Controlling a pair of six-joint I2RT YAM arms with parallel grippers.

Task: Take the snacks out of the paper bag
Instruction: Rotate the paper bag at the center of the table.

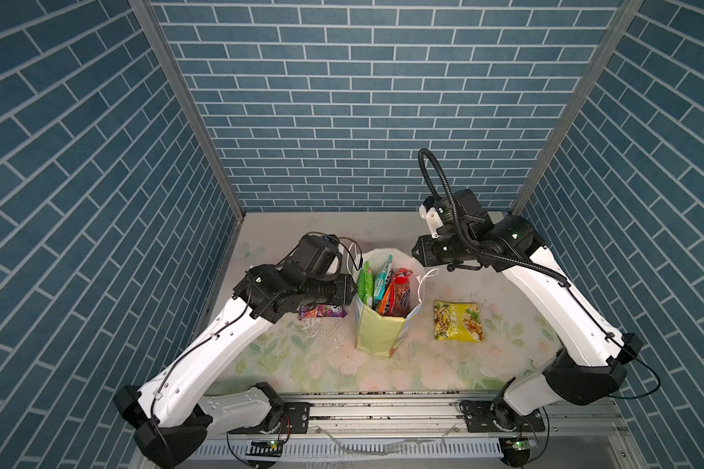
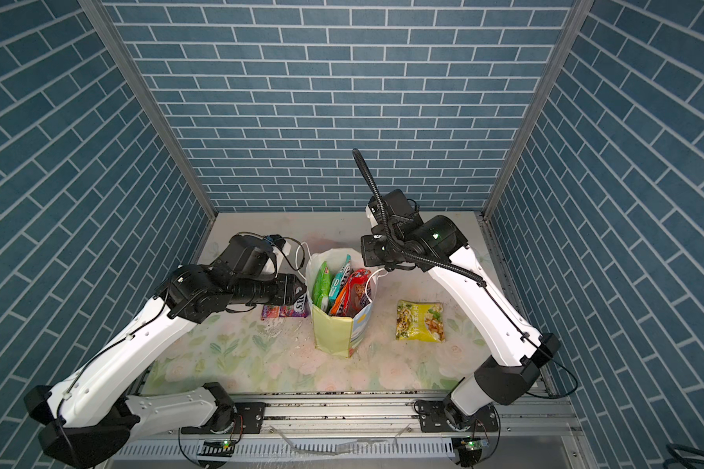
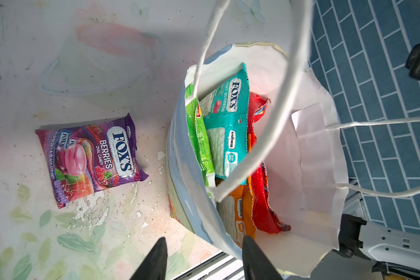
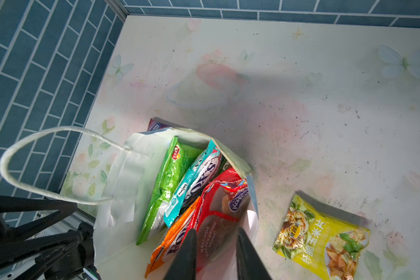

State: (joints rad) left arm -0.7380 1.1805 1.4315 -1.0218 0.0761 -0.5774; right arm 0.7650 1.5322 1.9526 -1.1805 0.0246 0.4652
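Left gripper (image 3: 204, 260), fingers apart at the bag (image 3: 313, 157) rim, should clear the handle (image 3: 300, 29), pinch the green packet's (image 3: 230, 121) top (right gripper's (image 4: 215, 254) hold: unclear).

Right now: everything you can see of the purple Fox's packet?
The purple Fox's packet is a glossy, crinkled film pouch with crimped ends, printed with a FOX'S logo, "Berries Oval Candy", berries and pink candies. It lies flat, face up, on the floral table beside the paper bag, a gap between. Nothing else touches it; in both top views the left arm hides part of it.
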